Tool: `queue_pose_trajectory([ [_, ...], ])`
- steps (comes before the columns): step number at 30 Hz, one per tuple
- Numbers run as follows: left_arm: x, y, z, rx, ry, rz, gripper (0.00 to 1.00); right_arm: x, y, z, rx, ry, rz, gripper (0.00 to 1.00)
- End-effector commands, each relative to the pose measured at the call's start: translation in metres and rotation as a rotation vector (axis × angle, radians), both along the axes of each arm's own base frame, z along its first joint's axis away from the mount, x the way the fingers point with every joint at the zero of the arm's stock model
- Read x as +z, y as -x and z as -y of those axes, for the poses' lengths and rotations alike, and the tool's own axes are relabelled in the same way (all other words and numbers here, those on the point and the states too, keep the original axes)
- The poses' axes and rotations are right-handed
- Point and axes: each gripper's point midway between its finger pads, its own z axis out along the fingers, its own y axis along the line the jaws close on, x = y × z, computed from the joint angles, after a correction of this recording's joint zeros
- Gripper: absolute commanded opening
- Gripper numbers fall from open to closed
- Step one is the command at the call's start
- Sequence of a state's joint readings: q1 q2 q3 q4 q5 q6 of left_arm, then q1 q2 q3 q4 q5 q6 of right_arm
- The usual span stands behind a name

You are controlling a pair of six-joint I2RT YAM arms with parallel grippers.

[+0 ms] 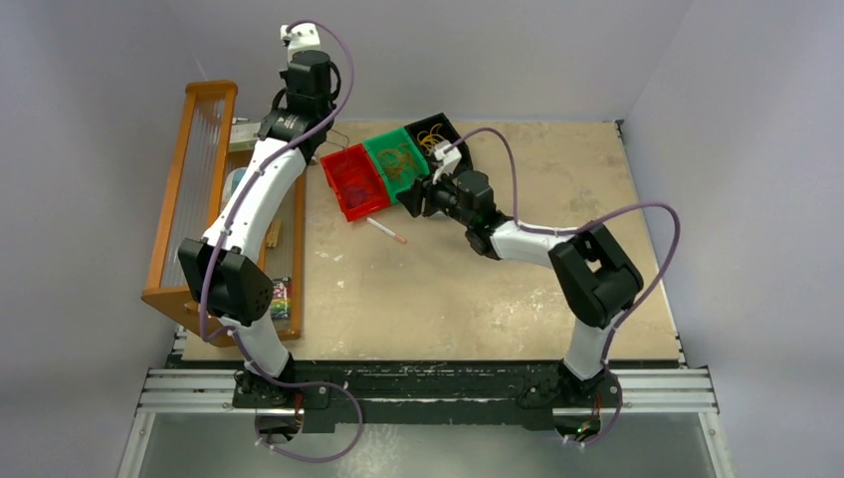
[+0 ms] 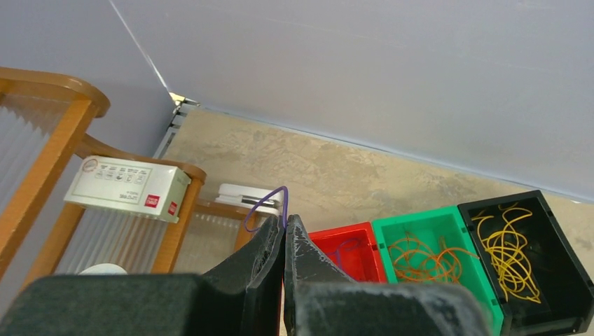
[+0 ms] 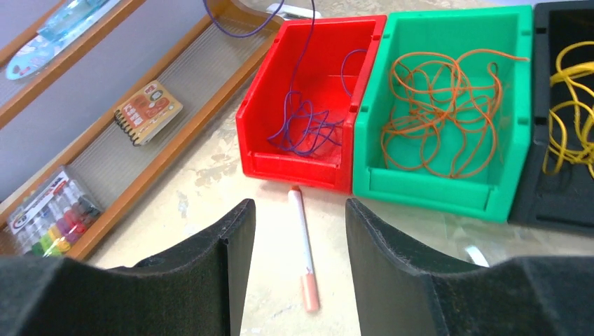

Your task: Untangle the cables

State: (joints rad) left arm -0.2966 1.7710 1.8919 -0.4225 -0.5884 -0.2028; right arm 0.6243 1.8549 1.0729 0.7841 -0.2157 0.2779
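My left gripper (image 2: 285,222) is shut on a thin purple cable (image 2: 265,207) and holds it high above the red bin (image 2: 354,246). The cable hangs down into the red bin (image 3: 308,98), where the rest lies in a purple tangle (image 3: 302,126). Orange cables (image 3: 438,105) fill the green bin (image 3: 420,185). Yellow cables (image 3: 571,105) lie in the black bin (image 3: 553,199). My right gripper (image 3: 300,213) is open and empty, well above the table at the front edge of the green bin, near a white pen (image 3: 302,245). In the top view the right gripper (image 1: 413,199) sits by the bins.
A wooden rack (image 1: 189,199) stands along the left edge, holding a white box (image 2: 126,187), a small notebook (image 3: 147,110) and a marker pack (image 3: 56,217). The three bins (image 1: 393,164) stand in a row at the back of the table. The pen (image 1: 386,231) lies before them.
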Motion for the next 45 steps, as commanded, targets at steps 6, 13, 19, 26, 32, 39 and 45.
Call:
queue_pose_trajectory([
  [6, -0.024, -0.008, 0.009, -0.028, 0.090, 0.043, 0.00, 0.036, 0.028, 0.040, -0.078, -0.078, 0.052, 0.53],
  [13, -0.061, -0.010, 0.013, -0.040, 0.096, 0.010, 0.00, 0.038, 0.054, 0.056, -0.067, -0.078, 0.037, 0.52],
  [19, -0.091, -0.011, 0.017, -0.056, 0.098, -0.034, 0.00, 0.034, 0.065, 0.068, -0.088, -0.057, 0.033, 0.52],
  [26, -0.123, -0.011, 0.024, -0.102, 0.072, -0.099, 0.00, 0.030, 0.067, 0.074, -0.109, -0.048, 0.029, 0.53],
  [32, -0.153, -0.016, 0.040, -0.214, 0.024, -0.194, 0.00, 0.028, 0.068, 0.074, -0.108, -0.052, 0.025, 0.53],
  [39, -0.194, -0.020, 0.049, -0.298, -0.043, -0.326, 0.00, 0.025, 0.069, 0.075, -0.105, -0.048, 0.020, 0.53],
  [45, -0.219, -0.027, 0.057, -0.341, -0.050, -0.383, 0.00, 0.022, 0.069, 0.074, -0.098, -0.041, 0.016, 0.53],
])
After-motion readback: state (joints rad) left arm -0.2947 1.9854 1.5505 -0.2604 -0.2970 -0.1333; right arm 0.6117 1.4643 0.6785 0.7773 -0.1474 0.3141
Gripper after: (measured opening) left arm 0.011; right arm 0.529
